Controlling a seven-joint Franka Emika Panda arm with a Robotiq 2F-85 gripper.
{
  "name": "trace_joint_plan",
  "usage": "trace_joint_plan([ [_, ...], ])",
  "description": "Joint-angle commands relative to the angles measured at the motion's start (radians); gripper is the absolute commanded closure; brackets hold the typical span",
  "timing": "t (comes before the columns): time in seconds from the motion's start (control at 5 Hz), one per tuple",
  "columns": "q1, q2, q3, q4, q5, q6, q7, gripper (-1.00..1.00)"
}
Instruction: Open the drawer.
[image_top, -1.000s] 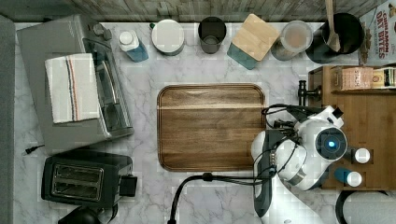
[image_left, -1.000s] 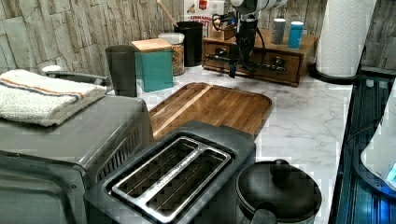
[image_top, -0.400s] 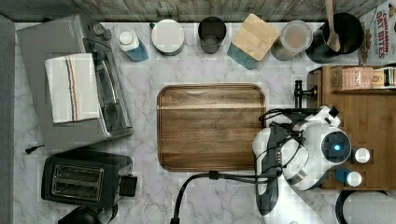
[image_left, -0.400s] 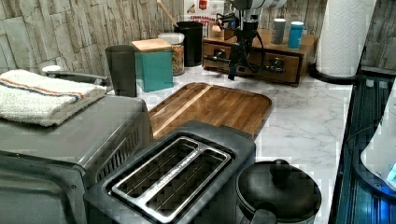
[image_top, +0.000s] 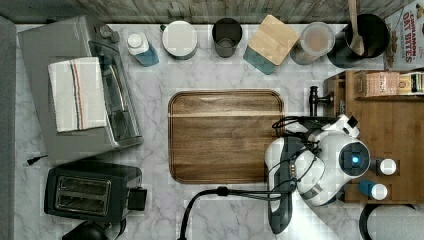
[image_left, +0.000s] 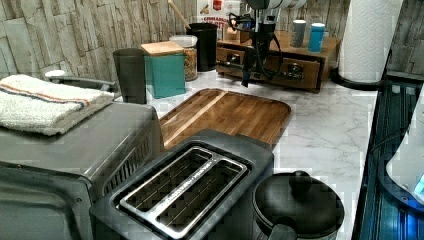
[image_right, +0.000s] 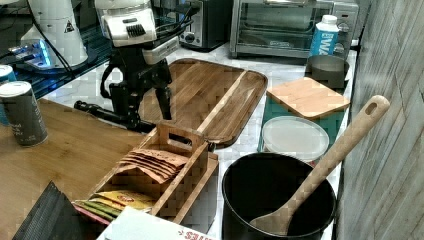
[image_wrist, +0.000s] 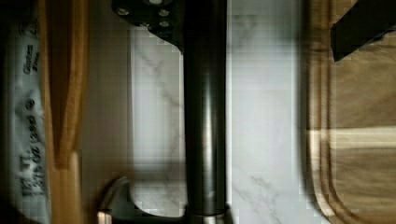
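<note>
Fingers of the gripper (image_right: 148, 107) stand spread wide, one on each side of the black bar handle (image_wrist: 204, 116), gripping nothing. That handle fronts the bamboo drawer (image_left: 272, 68), beside the wooden cutting board (image_top: 225, 136).

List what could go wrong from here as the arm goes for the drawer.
1. The pincer is open astride the black bar handle, close to one post; an off-centre pull might skew the drawer.
2. The outer finger hangs over the cutting board rim, which could block the pull.
3. The bamboo unit may slide instead of the drawer, shaking the cans on top.
</note>
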Motion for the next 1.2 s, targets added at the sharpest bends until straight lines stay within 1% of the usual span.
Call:
trace_joint_plan([
  [0.2, 0.274, -0.11, 0.211, -0.129, -0.018, -0.015, 0.31, -1.0],
  [0.4, 0.337, -0.136, 0.223, -0.15, -0.03, -0.026, 0.406, -1.0],
  [0.6, 0.377, -0.173, 0.211, -0.166, -0.079, -0.06, 0.454, -1.0],
  [0.8, 0.403, -0.193, 0.176, -0.167, -0.11, -0.085, 0.457, -1.0],
  [1.0, 0.382, -0.223, 0.173, -0.169, -0.065, -0.107, 0.387, -1.0],
  [1.2, 0.379, -0.223, 0.176, -0.168, -0.065, -0.107, 0.387, -1.0],
])
